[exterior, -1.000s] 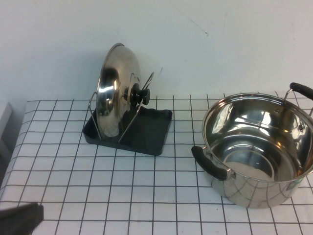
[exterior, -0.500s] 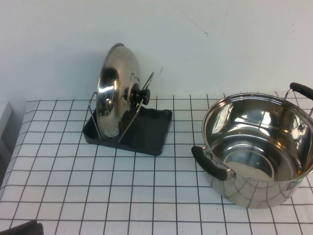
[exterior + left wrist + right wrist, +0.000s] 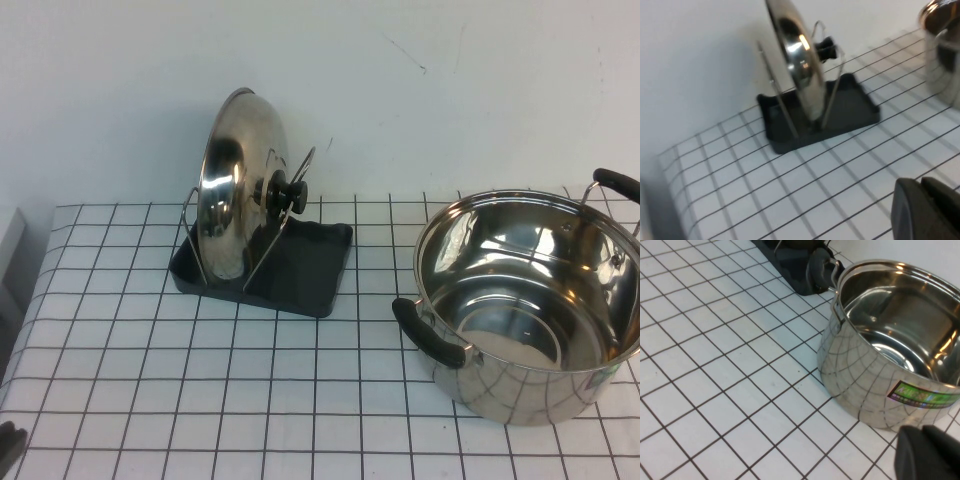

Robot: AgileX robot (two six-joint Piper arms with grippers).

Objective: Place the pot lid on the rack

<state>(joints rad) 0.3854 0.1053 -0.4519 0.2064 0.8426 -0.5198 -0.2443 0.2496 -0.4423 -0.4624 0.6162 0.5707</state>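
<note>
The pot lid (image 3: 240,187) stands on edge in the rack (image 3: 300,270) on the tiled desk (image 3: 300,400), leaning between the wire loops, well apart from the steel pot (image 3: 525,300). It looks stiff, smooth and slippery, moderately heavy; the black knob (image 3: 286,192) is the surest hold. The left hand (image 3: 8,445) has withdrawn almost out of the high view since a second ago. The right hand (image 3: 930,452) sits near the pot. Whether either hand is open, I cannot tell.
</note>
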